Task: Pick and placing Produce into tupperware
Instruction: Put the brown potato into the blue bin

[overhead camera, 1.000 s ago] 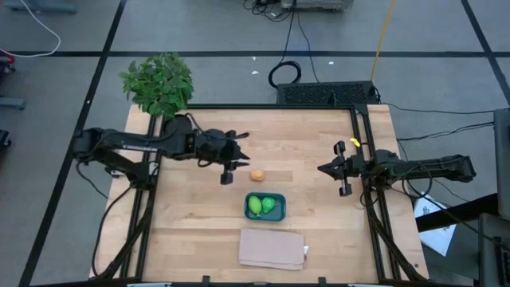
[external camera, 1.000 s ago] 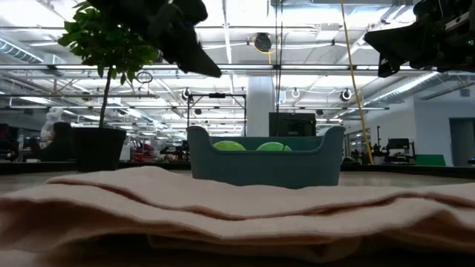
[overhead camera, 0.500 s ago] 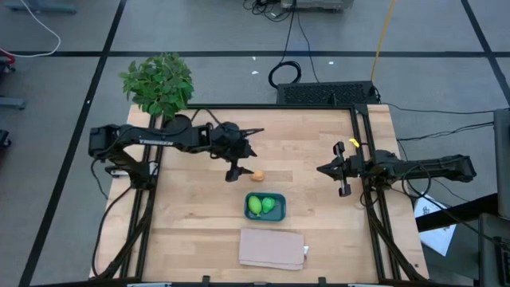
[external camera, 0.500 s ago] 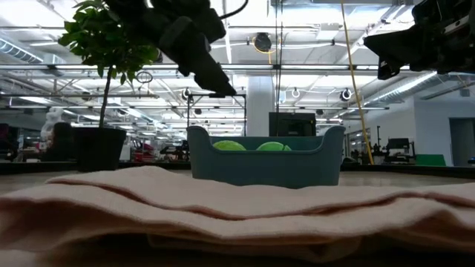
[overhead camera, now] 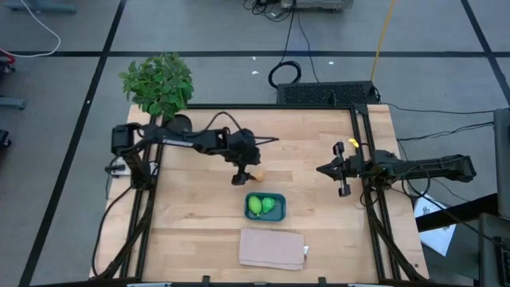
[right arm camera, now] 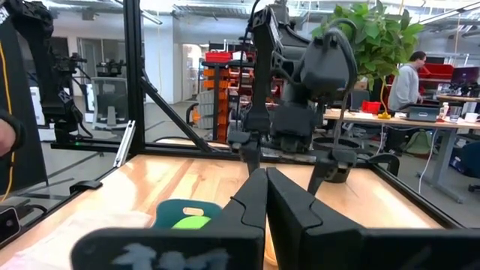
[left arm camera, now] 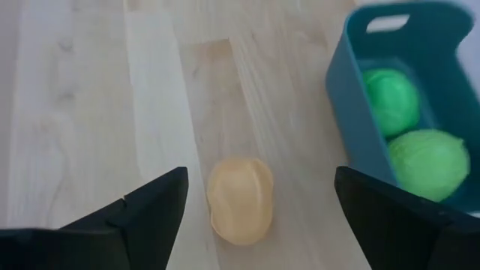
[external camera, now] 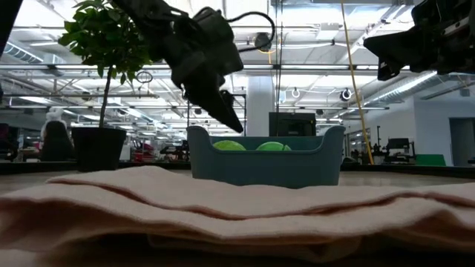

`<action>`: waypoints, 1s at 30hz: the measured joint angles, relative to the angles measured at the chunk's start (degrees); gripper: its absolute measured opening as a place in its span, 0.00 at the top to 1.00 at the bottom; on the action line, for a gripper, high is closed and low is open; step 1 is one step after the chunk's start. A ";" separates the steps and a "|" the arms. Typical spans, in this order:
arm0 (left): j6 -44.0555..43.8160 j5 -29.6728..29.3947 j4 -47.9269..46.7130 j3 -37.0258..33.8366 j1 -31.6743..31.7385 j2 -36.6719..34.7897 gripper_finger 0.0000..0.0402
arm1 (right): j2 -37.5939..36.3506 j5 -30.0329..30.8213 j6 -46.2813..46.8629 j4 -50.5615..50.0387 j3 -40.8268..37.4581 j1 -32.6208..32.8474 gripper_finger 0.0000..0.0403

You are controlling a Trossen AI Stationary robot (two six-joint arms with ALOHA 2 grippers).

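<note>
Left gripper (left arm camera: 255,206) spread wide, orange-tan fruit (left arm camera: 240,199) sitting below its fingers, teal tupperware (left arm camera: 352,112) with two green limes (left arm camera: 409,135) just beside; right gripper (right arm camera: 265,196) pinched closed.

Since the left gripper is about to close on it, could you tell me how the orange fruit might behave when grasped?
The orange fruit looks rounded and smooth, so it may roll on the wood if nudged. It sits below the left gripper's open fingers, so a centred squeeze should probably hold it.
</note>
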 joint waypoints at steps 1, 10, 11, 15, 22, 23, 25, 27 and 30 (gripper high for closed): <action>0.60 0.03 0.21 0.00 0.00 0.54 0.15 | 0.00 0.00 -0.03 -0.13 0.00 -0.01 1.00; 3.92 1.03 2.66 0.02 0.49 4.15 0.15 | 0.00 0.00 -0.35 -0.75 0.00 -0.02 1.00; 3.99 1.03 2.77 0.02 0.62 4.42 0.15 | 0.00 0.00 -0.36 -0.75 0.00 -0.02 1.00; 4.06 0.60 2.65 0.02 0.98 4.83 0.15 | 0.00 0.00 -0.57 -0.99 0.00 -0.02 1.00; 4.59 -0.35 2.17 0.02 0.48 4.88 0.15 | 0.00 0.00 -0.57 -1.16 0.00 -0.02 1.00; 4.56 -0.35 2.02 0.02 0.46 4.88 0.15 | 0.00 0.00 -0.57 -1.16 0.00 -0.02 1.00; 4.04 -0.35 2.08 0.02 0.44 4.88 0.15 | 0.00 0.00 -0.57 -1.16 0.00 -0.02 1.00; 3.85 -0.39 2.10 0.02 0.42 4.88 0.15 | 0.00 0.00 -0.55 -1.16 0.00 -0.02 1.00; 3.65 -0.57 2.44 0.02 0.37 5.12 0.15 | 0.00 0.00 -0.54 -1.16 0.00 -0.02 1.00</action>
